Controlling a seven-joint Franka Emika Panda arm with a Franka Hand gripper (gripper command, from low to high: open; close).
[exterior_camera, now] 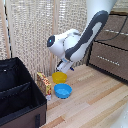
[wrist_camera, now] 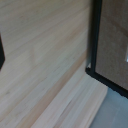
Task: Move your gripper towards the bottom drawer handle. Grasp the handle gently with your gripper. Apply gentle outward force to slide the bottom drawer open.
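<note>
Exterior view
Arm (exterior_camera: 82, 37): bulky white shell with a dark band, coming down from the top edge, where its upper part is cut off.
Gripper (exterior_camera: 65, 66): whitish block hanging low over the wooden table top; the fingers are tiny and blurred, so I cannot tell whether they are apart or together.
Dresser (exterior_camera: 112, 47): dark brown wood at the exterior view's right, cut off by the frame edge.
Drawer (exterior_camera: 109, 61): the lowest front that shows, well apart from the gripper.
Handle (exterior_camera: 107, 58): thin pale bar across that front (faint at this size).
Bowls: a yellow bowl (exterior_camera: 59, 77) just under the gripper, a blue bowl (exterior_camera: 63, 90) touching or nearly touching it in front.
Box (exterior_camera: 44, 83): small yellow carton, upright, print unreadable.
Bin (exterior_camera: 20, 95): black fabric, open-topped, cut off at the exterior view's left.
Curtain (exterior_camera: 35, 30): pale, woven, behind everything.

Wrist view
Table top: light planks with fine grain, filling most of the frame.
Dark-edged panel (wrist_camera: 112, 45): brown face with a black rim, blurred; which piece it is, I cannot tell.
Fingers: not to be made out here.
</note>
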